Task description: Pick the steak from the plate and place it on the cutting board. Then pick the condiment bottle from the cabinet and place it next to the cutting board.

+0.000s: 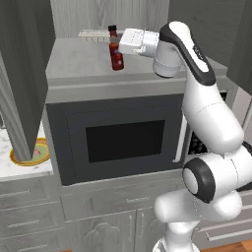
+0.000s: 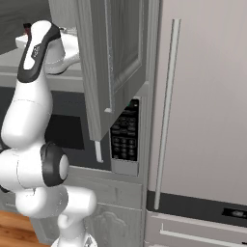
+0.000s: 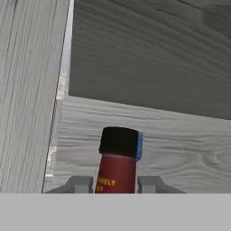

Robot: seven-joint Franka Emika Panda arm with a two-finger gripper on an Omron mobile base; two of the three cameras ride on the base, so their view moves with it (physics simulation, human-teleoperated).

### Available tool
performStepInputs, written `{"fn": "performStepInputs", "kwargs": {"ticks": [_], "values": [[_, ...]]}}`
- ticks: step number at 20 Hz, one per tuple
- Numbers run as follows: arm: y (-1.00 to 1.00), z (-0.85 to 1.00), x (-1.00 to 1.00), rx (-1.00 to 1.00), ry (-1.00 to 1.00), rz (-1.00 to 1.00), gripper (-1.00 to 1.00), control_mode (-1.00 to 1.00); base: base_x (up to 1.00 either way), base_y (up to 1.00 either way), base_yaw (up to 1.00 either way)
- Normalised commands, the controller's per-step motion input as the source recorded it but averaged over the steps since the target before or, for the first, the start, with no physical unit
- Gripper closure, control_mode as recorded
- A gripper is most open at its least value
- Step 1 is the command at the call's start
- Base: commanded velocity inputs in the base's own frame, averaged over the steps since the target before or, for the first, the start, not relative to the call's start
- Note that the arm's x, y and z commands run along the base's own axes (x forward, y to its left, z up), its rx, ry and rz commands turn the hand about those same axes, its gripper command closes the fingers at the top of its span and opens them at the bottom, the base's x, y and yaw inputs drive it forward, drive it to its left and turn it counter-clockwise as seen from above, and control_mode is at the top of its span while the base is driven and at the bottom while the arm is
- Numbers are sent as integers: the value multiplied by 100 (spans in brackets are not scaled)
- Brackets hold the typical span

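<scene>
**A:** Inside the cabinet [image 1: 74, 59], our arm reaches across the light grey shelf, and the gripper [image 1: 116, 43] sits level with the condiment bottle [image 1: 116, 55]. What do we see at the fingers?

**B:** From the hand view, the two grey fingertips [image 3: 79, 184] stand one on each side of the bottle [image 3: 116, 169], just below its black cap, close against the red body. We cannot tell from the pictures whether they press the glass or merely flank it. The yellow lettering of the label shows between them.

**A:** And the bottle itself?

**B:** Upright on the shelf in the left base view, near the shelf's middle, with the wood-grain back wall behind it. A pale ribbed strip [image 1: 94, 34] lies on the shelf further back, well apart from the bottle's foot.

**A:** What lies below us?

**B:** The dark-fronted microwave [image 1: 118, 138] directly under the shelf, grey drawers beneath it. To the lower left, the plate [image 1: 30, 153] rests on the white counter, half hidden by the open cabinet door [image 1: 22, 74]; something pinkish lies on it, too small to name.

**A:** In the right base view, the other open door [image 2: 116, 62] stands just right of the hand, beside the tall pale refrigerator [image 2: 202, 106].
</scene>
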Motion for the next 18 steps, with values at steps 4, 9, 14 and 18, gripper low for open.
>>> {"fn": "performStepInputs", "kwargs": {"ticks": [4, 9, 14, 18], "values": [[0, 9, -54, 1, -8, 0, 100, -100, 0, 0, 0], [0, 7, -62, 0, -9, 0, 100, -100, 0, 0, 0], [0, 7, -67, 0, -6, 0, 100, -100, 0, 0, 0], [0, 3, -68, 0, -3, 0, 100, -100, 0, 0, 0]]}}
